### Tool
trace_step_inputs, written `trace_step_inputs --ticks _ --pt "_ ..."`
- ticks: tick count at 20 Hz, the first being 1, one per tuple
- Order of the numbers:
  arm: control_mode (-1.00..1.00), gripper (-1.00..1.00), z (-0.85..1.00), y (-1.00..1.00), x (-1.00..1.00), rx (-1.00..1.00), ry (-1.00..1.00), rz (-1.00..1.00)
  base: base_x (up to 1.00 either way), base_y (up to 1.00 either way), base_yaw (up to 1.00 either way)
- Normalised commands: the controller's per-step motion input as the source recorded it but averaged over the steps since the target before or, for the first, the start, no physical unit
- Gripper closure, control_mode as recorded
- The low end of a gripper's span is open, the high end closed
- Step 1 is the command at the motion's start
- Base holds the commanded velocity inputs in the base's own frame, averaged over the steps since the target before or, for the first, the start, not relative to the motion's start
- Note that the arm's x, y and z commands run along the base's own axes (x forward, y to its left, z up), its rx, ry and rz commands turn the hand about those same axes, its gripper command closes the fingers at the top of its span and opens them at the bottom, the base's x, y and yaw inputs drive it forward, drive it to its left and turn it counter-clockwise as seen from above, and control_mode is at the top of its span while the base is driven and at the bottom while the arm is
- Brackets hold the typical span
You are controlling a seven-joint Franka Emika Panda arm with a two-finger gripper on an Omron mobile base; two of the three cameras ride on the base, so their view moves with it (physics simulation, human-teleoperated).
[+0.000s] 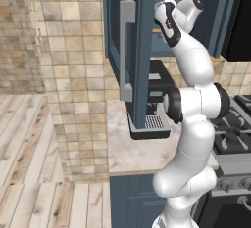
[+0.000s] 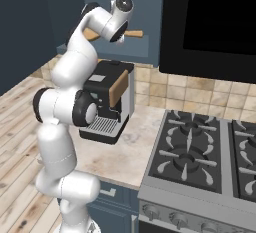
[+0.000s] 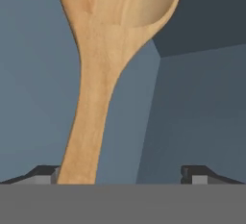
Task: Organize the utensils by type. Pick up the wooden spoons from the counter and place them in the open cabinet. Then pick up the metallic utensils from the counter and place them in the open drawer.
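A light-brown wooden spoon (image 3: 103, 74) lies inside the open dark blue cabinet (image 2: 147, 12), bowl pointing away from the hand. My gripper (image 3: 122, 174) is open around its handle, with both dark fingertips (image 3: 45, 172) set wide apart. The handle runs close beside the left tip, and whether they touch I cannot tell. In the right base view the spoon (image 2: 134, 34) lies on the cabinet shelf, its end sticking out to the right of the raised hand. The cabinet door (image 1: 128, 51) with its long grey bar handle stands open to the left of the arm.
A black espresso machine (image 2: 107, 102) stands on the beige counter (image 2: 132, 144) right under the cabinet. A gas stove (image 2: 200, 147) adjoins on the right, with a black microwave (image 2: 215, 17) above it. A tiled wall end (image 1: 73, 75) bounds the counter on the left.
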Motion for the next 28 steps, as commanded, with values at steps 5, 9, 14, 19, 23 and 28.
trace_step_inputs --ticks 5,9,14,19,23,28 --pt "-1.00 -1.00 -0.16 0.00 -0.18 0.00 0.00 0.00 0.00 0.00 0.00" --pt "-1.00 -1.00 -0.08 0.00 -0.09 0.00 0.00 0.00 0.00 0.00 0.00" --pt "-1.00 -1.00 -0.01 0.00 0.11 0.00 0.00 0.00 0.00 0.00 0.00" --pt "-1.00 -1.00 -0.02 0.00 0.26 0.00 0.00 0.00 0.00 0.00 0.00" --pt "-1.00 -1.00 0.00 0.00 0.21 0.00 0.00 0.00 0.00 0.00 0.00" --pt "-1.00 -1.00 0.00 0.00 -0.33 0.00 0.00 0.00 0.00 0.00 0.00"
